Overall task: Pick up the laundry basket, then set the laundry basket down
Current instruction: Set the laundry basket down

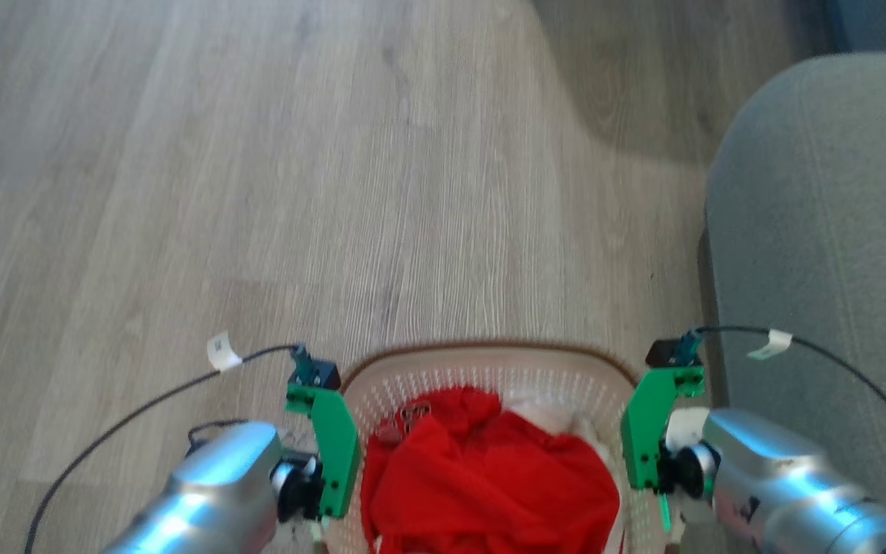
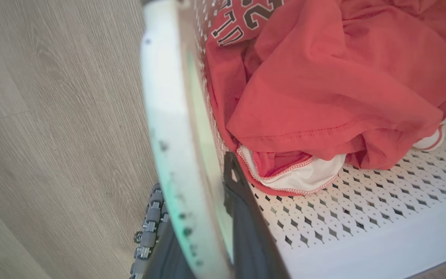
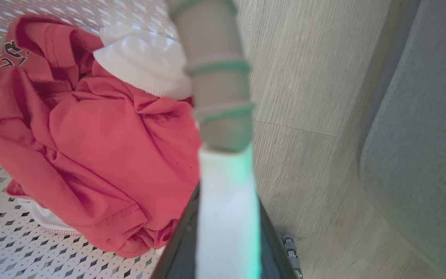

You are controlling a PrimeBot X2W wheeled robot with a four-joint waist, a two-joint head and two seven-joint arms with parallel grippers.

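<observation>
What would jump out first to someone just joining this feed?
The crumpled red garment heaped in the white perforated plastic laundry basket, bottom centre of the head view. The left end effector and right end effector grip opposite basket sides. A grey upholstered seat stands close on the right.
</observation>
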